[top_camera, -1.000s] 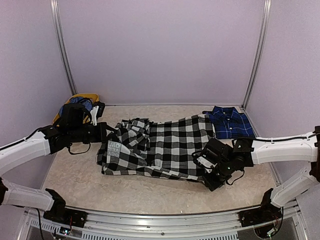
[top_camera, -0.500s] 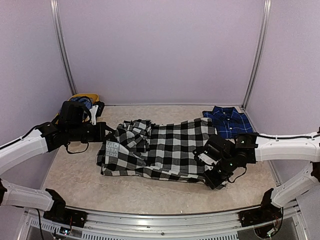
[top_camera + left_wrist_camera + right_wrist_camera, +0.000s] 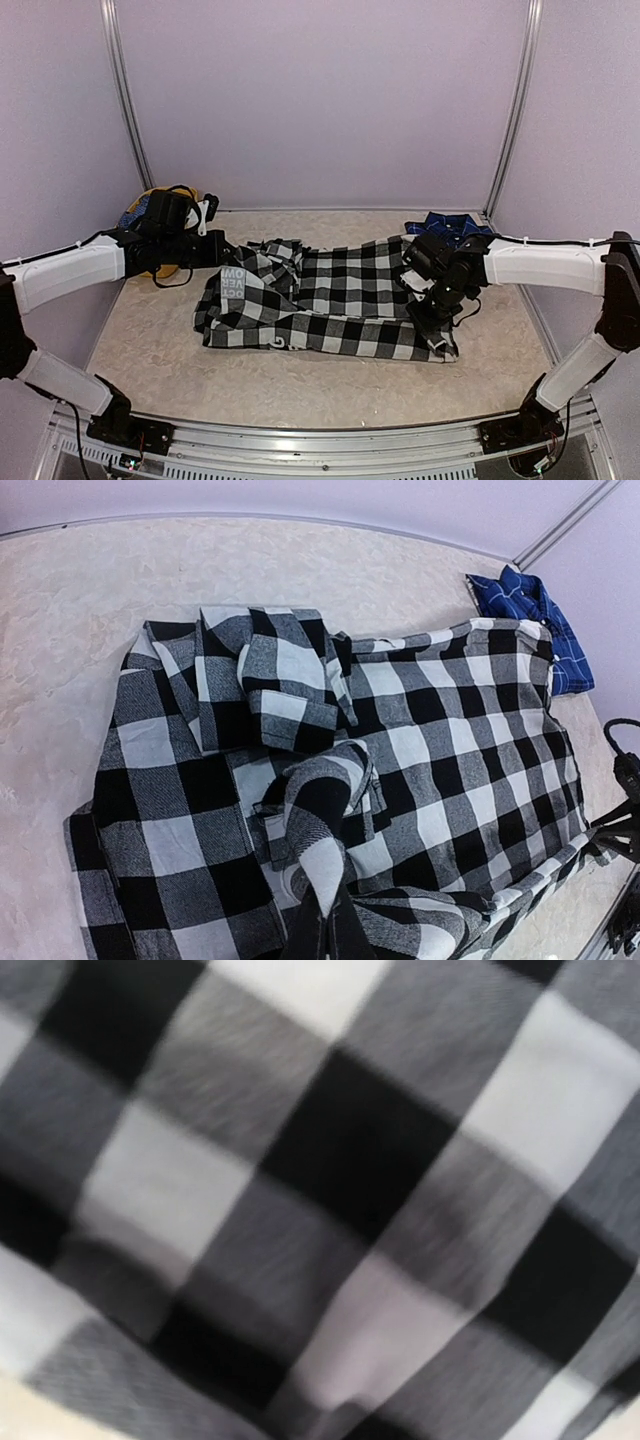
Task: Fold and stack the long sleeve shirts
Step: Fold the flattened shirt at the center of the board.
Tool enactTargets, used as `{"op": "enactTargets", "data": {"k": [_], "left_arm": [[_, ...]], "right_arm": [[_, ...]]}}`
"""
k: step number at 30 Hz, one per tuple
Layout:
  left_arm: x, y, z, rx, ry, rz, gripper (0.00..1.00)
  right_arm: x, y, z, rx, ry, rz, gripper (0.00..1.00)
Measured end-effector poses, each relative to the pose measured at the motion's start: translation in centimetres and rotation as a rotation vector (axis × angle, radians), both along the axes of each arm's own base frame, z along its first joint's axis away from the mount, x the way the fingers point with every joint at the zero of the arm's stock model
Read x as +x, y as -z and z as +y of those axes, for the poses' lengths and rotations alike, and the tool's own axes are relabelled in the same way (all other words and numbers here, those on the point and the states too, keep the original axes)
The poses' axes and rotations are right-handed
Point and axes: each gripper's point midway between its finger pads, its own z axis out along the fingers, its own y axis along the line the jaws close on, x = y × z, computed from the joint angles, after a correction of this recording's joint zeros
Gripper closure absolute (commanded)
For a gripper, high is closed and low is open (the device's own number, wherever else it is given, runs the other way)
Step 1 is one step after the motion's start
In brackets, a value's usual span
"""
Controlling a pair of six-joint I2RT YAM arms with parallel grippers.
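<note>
The right arm has swung off the near right corner of the check shirt, where it sat a second ago. It now hangs over the shirt's right end, farther from the near edge of the surface. Despite that move the right end of the cloth has stayed about where it was, and its near corner lies free on the surface. Whether the right jaws are spread or pinching cannot be told, since that wrist's view is only a close blur of black, grey and white squares. The left jaws are pressed together on a ridge of check cloth at the shirt's left end, which rises toward the camera in the left wrist view. The left arm has pulled toward the far left corner, and the grey patch with lettering has shifted with it. The shirt lies across the middle of the surface, bunched near its left end. The navy plaid shirt sits in the far right corner, partly hidden behind the right arm. This reads as folding the cloth; stacking looks not yet started.
</note>
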Motion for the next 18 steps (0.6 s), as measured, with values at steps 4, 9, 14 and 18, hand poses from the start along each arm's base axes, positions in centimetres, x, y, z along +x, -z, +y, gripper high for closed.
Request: {"op": "enactTargets", "data": {"k": [4, 9, 14, 18], "left_arm": [[1.7, 0.7, 0.4, 0.004, -0.027, 0.003, 1.00], [3.0, 1.8, 0.5, 0.018, -0.045, 0.014, 1.00], [3.2, 2.1, 0.5, 0.025, -0.051, 0.016, 1.00], [3.4, 2.0, 0.6, 0.024, -0.051, 0.009, 1.00]], "right_arm": [[1.8, 0.9, -1.0, -0.044, 0.012, 0.000, 0.70], [2.9, 0.6, -1.6, -0.064, 0.018, -0.023, 0.63], [2.9, 0.5, -1.3, -0.036, 0.008, -0.031, 0.62], [2.5, 1.0, -1.8, -0.033, 0.016, -0.019, 0.68]]}}
